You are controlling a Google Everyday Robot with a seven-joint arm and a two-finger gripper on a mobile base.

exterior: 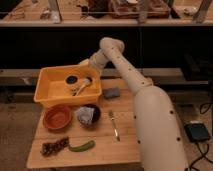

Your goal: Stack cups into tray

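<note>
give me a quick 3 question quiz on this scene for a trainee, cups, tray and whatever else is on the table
1. True or false: the dark grey cup stands inside the yellow tray.
2. Which item lies nearest the front edge of the table? A) the fork B) the green pepper C) the grey sponge
3. Fill in: the gripper is over the tray's ____ side, as the camera sees it, beside the pale cup.

Key
1. True; it sits upright on the tray floor.
2. B; the pepper lies along the front edge, next to a bunch of dark grapes.
3. Right; the arm reaches in over that rim.
</note>
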